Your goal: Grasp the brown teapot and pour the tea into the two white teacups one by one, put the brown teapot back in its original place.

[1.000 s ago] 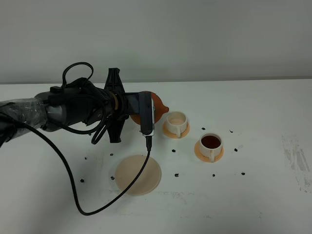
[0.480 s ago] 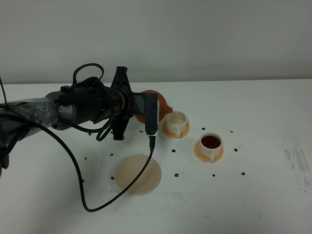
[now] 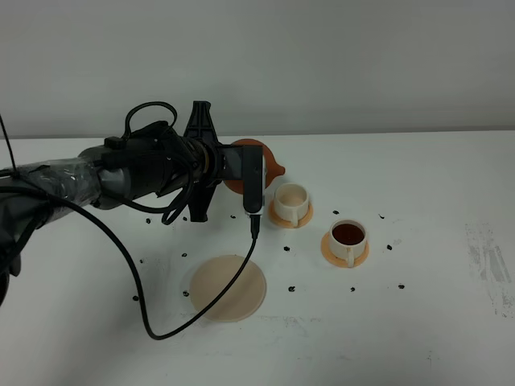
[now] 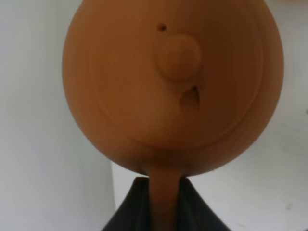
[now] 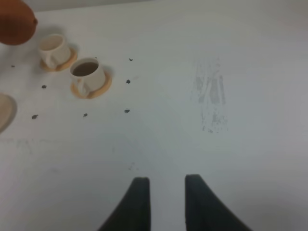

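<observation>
at left wrist only: brown teapot (image 4: pixel 120 96) lid knob (image 4: pixel 177 57) visible.

Over the last second the left gripper (image 4: pixel 163 204) carried the brown teapot (image 3: pixel 272 163) slightly up and to the right in the high view, so that its spout moved toward the spot above the empty white teacup (image 3: pixel 291 198). The wrist camera housing (image 3: pixel 254 183) travelled with it, and the trailing black cable (image 3: pixel 137 310) shifted its loop rightward
</observation>
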`<control>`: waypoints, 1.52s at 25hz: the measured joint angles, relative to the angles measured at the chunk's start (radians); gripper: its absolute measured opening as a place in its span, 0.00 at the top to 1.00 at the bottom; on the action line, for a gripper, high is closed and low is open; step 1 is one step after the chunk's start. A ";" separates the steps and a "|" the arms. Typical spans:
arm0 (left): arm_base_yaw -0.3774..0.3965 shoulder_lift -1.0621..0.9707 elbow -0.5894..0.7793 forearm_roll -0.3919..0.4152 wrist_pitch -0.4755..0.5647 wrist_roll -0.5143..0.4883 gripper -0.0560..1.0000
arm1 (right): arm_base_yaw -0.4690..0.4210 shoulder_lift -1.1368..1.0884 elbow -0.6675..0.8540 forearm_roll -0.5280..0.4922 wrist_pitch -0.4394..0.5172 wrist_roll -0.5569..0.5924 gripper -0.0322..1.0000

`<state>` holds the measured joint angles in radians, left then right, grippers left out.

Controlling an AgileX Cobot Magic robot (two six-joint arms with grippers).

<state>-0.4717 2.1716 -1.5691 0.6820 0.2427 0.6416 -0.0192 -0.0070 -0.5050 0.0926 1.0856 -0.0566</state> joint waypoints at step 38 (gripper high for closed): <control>-0.045 0.041 -0.033 0.330 0.031 0.001 0.83 | 0.000 0.000 0.000 0.000 0.000 0.000 0.77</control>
<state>-0.5164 2.2122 -1.6017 1.0121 0.2740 0.6429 -0.0192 -0.0070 -0.5050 0.0926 1.0856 -0.0566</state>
